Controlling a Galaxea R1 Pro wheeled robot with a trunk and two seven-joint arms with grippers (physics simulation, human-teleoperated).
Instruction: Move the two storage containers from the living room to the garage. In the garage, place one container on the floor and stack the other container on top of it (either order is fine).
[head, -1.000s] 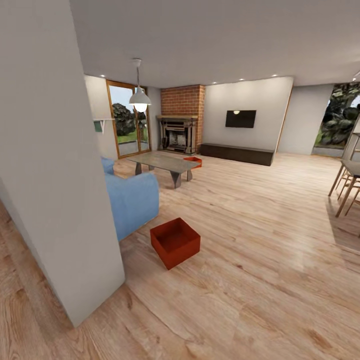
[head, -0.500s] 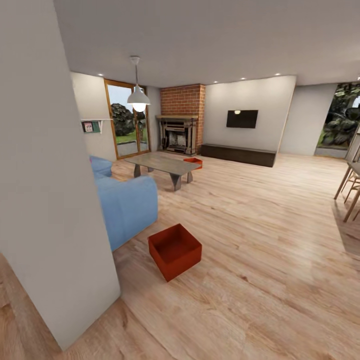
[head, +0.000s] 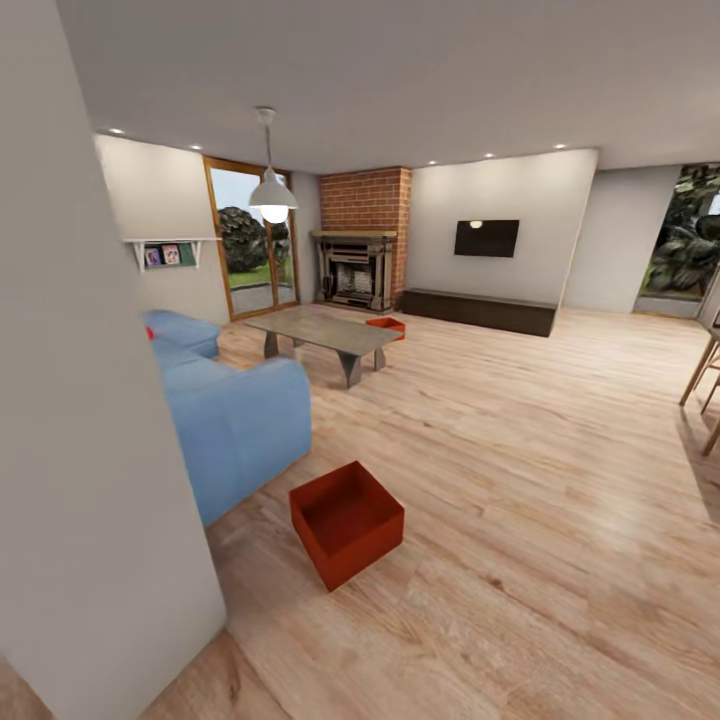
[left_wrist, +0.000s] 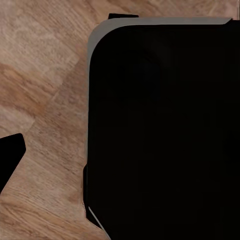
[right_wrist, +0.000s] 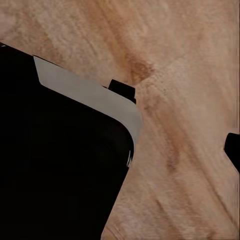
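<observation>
Two orange-red, open-topped rectangular storage containers lie in the living room, both on the light wood-plank floor (head: 520, 470). The nearer container (head: 346, 523) sits low and slightly left of centre in the head view, turned so that one corner points toward the robot; its sides read as nearly equal from this angle, so a long axis cannot be told. It rests just beside the rounded end of the blue fabric sofa (head: 232, 425), apart from it by a strip of floor. The farther container (head: 386, 325) lies well beyond, at the far end of the grey low bench (head: 322, 333), in front of the red brick fireplace (head: 362, 245). A plain white wall corner (head: 90, 450) stands close on the left.

Both wrist views show dark robot bodywork over wood planks with dark finger tips at the frame edges; whether either hand is open or closed cannot be told. Judged from the nearer container's offset, the left arm is probably the closer, though a drive forward must come first.

Compared with the earlier frames, the whole view has shifted: the wall corner covers less, more sofa and a wall shelf (head: 165, 250) are exposed, and the nearer container appears lower and larger.
</observation>
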